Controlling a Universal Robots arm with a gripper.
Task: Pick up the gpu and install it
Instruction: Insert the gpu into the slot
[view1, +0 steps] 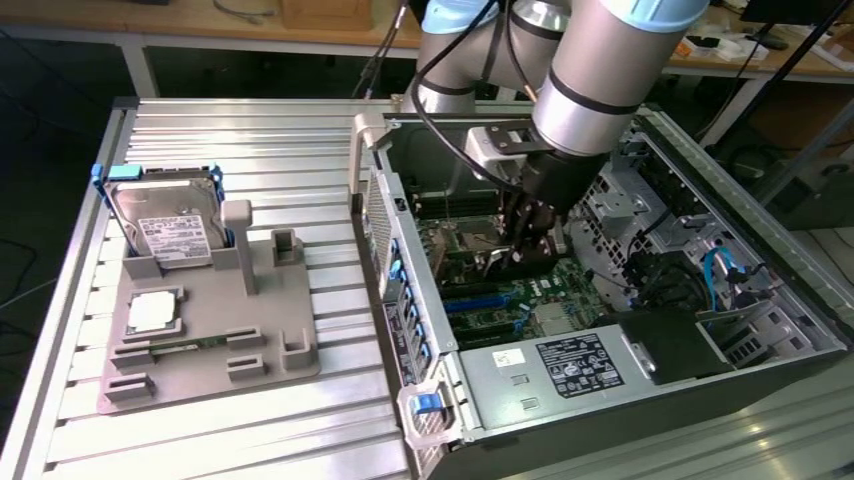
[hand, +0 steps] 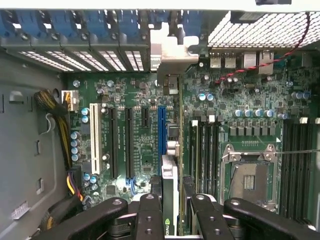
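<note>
The gpu shows edge-on in the wrist view, a thin card with a silvery bracket reaching toward the case's rear slot openings. My gripper is shut on it, one black finger on each face. The card stands upright over the motherboard, right beside the long blue slot; whether it sits in a slot I cannot tell. In the exterior view the gripper is down inside the open computer case, with the dark gpu below it, just above the board.
Beside the case, a grey fixture plate carries a hard drive in a blue frame and a square processor chip. Inside the case are the power supply, drive cage, cables, CPU socket and white slot.
</note>
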